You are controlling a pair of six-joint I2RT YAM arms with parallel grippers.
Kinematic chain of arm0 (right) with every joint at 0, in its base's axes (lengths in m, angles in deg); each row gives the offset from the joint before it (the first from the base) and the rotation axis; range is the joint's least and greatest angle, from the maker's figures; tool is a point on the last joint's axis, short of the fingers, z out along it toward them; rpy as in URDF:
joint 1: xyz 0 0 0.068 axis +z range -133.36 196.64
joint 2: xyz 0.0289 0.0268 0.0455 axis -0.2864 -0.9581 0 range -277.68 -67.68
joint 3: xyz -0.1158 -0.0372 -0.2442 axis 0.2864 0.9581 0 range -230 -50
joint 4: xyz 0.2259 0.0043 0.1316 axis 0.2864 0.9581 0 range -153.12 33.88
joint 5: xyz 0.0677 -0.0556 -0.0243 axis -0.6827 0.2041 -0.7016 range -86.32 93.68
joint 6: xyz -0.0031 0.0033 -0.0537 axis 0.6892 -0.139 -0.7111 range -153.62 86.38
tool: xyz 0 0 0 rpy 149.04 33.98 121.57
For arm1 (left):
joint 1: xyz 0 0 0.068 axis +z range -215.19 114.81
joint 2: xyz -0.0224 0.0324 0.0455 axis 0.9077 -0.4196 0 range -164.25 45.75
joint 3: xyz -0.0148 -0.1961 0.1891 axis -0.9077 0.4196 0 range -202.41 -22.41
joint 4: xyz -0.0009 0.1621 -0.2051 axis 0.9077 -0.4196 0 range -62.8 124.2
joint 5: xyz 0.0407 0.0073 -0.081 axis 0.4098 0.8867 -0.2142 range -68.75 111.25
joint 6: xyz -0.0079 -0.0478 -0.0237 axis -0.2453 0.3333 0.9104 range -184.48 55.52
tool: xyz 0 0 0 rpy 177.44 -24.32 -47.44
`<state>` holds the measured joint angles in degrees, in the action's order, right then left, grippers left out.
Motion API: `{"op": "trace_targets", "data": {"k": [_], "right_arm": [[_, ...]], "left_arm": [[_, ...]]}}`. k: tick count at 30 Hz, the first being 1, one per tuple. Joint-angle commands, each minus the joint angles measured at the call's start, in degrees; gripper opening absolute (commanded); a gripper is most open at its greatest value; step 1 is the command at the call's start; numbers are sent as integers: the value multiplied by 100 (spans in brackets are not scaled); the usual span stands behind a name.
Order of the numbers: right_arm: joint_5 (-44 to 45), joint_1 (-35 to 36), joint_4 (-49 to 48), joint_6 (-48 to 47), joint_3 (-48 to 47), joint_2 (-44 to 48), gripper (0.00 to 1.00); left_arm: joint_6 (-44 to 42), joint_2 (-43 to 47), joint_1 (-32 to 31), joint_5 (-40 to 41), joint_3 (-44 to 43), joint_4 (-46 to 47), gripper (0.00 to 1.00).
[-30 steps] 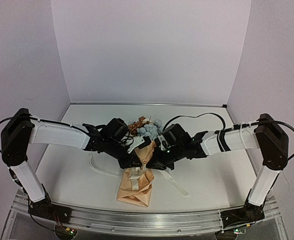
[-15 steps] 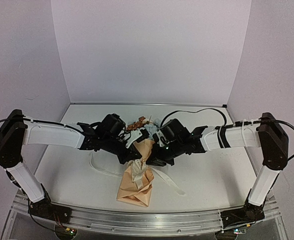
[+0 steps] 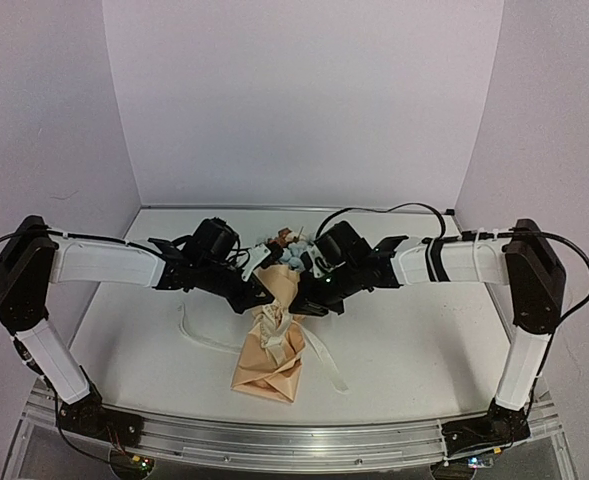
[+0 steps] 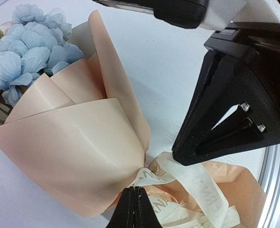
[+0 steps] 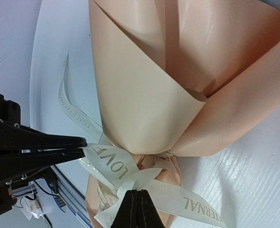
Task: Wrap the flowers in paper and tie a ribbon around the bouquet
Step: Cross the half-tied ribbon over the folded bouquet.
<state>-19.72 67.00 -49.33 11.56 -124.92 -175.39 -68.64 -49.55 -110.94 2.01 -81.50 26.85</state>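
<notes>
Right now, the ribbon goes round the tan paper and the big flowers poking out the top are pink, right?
Not quite. The flowers are pale blue, not pink, as the left wrist view shows. The ribbon does go round the tan paper.

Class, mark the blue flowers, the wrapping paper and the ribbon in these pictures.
flowers (image 4: 31, 46): left wrist view, on a pale blue bloom.
paper (image 5: 142, 99): right wrist view, on the front fold.
ribbon (image 5: 197, 204): right wrist view, on the lettered tail.
</notes>
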Motion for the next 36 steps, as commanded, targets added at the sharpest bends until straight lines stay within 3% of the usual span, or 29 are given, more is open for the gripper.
{"op": "trace_targets", "data": {"k": [1, 3, 9, 15, 20, 26, 36], "right_arm": [[12, -25, 178, -473, -17, 141, 2], [-20, -24, 189, -629, 93, 277, 8], [-243, -10, 324, -1394, 432, 847, 40], [-191, 296, 478, -2681, 774, 1443, 53], [-369, 768, 1135, -3989, 460, 1287, 56], [-361, 972, 1113, -3936, 208, 799, 56], [378, 977, 1046, -4212, 36, 472, 60]], "left_arm": [[127, -123, -4, -351, -51, 193, 0], [132, -144, -4, -415, -29, 199, 0], [130, -181, -4, -557, -61, 167, 0], [109, -264, 26, -788, -176, -8, 0], [18, -274, 91, -1142, -215, -146, 1], [-276, -291, 278, -1847, -281, -479, 2], [-591, -435, 417, -2760, -524, -960, 3]]}}
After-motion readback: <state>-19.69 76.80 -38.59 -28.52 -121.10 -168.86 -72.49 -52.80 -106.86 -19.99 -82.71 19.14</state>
